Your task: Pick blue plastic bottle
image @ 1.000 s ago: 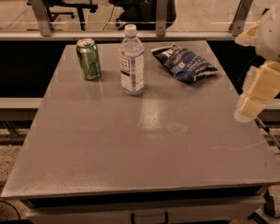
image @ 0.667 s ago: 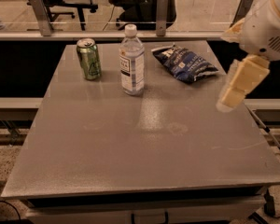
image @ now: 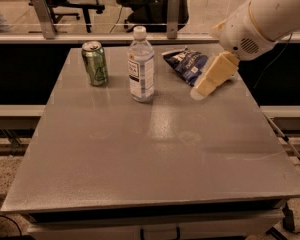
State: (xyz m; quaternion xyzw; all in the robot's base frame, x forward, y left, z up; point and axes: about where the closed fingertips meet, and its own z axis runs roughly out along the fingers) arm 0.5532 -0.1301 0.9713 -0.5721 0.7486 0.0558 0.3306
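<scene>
The blue plastic bottle (image: 141,66) stands upright on the far middle of the grey table (image: 155,144). It is clear, with a white cap and a white label. My gripper (image: 199,91) hangs from the white arm at the upper right. It hovers above the table to the right of the bottle and apart from it, in front of the snack bag.
A green drink can (image: 95,63) stands left of the bottle. A dark blue crinkled snack bag (image: 186,64) lies to its right, partly behind my gripper. A glass partition with metal posts and office chairs stands behind the table.
My arm has swung left and inward over the table, bringing the gripper from the right edge to a spot close to the snack bag and nearer the bottle. The objects have not moved.
</scene>
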